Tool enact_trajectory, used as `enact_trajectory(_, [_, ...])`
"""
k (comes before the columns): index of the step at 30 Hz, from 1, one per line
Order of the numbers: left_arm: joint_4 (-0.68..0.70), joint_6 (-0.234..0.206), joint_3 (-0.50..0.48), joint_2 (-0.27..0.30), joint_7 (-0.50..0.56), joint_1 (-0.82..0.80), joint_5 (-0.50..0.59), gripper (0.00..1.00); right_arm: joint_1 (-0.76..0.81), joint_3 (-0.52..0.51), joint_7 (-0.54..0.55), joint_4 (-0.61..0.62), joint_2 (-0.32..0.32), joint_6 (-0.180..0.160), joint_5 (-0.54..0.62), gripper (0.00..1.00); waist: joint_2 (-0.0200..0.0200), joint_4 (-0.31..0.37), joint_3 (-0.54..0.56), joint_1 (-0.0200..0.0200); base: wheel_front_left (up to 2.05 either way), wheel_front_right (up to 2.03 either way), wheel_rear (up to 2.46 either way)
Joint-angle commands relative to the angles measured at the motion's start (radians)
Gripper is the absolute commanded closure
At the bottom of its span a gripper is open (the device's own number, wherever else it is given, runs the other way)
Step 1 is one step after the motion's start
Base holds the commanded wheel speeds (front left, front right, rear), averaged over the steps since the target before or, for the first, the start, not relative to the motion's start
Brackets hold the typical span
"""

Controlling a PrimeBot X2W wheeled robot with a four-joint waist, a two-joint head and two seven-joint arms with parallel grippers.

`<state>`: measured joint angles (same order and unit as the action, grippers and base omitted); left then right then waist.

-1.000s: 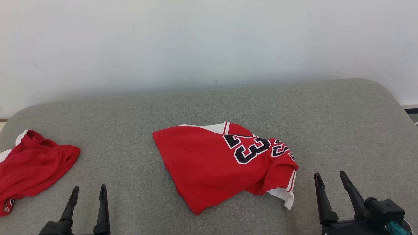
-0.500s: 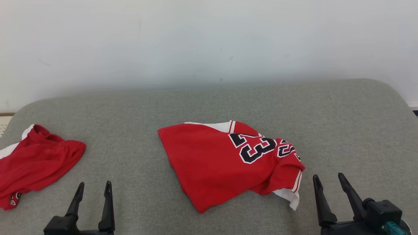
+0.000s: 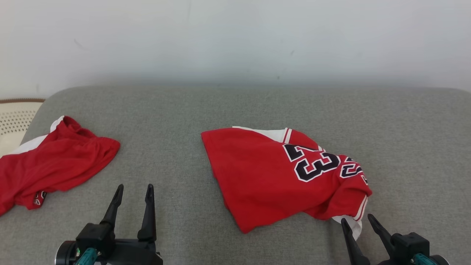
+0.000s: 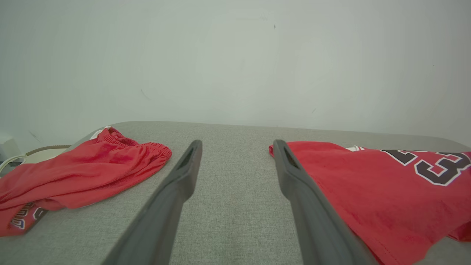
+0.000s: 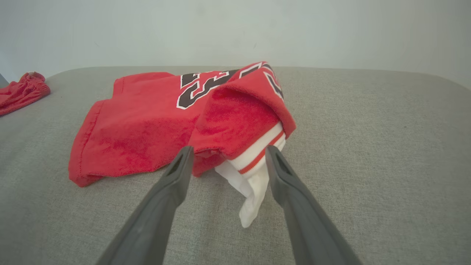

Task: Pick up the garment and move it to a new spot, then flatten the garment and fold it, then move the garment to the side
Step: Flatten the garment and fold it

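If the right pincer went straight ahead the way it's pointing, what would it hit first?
Probably the white striped hem of the jersey, lying just ahead, in line with the open right pincer.

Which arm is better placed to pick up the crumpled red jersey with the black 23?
Right. The right gripper is open, with the white-trimmed corner of the red jersey between its fingers in the right wrist view. The left gripper, also open, points at bare grey cushion beside the red shorts.

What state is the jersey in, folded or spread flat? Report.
Crumpled, not flat: the jersey doubles over itself at its right end, white trim poking out beneath.
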<state>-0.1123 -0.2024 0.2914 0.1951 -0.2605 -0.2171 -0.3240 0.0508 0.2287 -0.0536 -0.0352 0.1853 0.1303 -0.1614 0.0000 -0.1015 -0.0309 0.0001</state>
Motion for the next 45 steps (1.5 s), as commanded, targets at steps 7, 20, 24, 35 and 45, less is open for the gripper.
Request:
enact_trajectory(7, [-0.004, 0.014, -0.022, -0.028, -0.002, -0.026, 0.029, 0.0, -0.042, -0.008, -0.021, -0.099, 0.032, 0.001, 0.025, 0.0, 0.0, -0.036, -0.052, -0.0001, 0.0, 0.0, 0.0])
enact_trajectory(20, [-0.004, 0.033, -0.061, -0.068, -0.002, -0.037, 0.067, 0.0, -0.168, -0.062, -0.076, -0.253, 0.05, 0.001, 0.052, 1.0, 0.0, -0.024, -0.102, -0.0001, 0.0, 0.0, 0.0])
enact_trajectory(24, [0.0, 0.041, -0.077, -0.078, -0.002, -0.038, 0.076, 0.0, -0.191, -0.112, -0.096, -0.224, 0.064, 0.001, 0.077, 1.0, 0.0, -0.002, -0.113, -0.0001, 0.0, 0.0, 0.0])
enact_trajectory(35, [-0.008, 0.062, -0.097, -0.106, -0.002, -0.051, 0.101, 0.0, -0.243, -0.238, -0.1, -0.108, 0.191, 0.0, 0.184, 1.0, 0.0, 0.019, -0.132, -0.0001, 0.0, 0.0, 0.0])
enact_trajectory(45, [-0.014, 0.08, -0.114, -0.123, -0.002, -0.052, 0.112, 0.0, -0.285, -0.184, -0.13, 0.061, 0.27, 0.0, 0.273, 1.0, 0.0, 0.022, -0.143, -0.0001, 0.0, 0.0, 0.0])
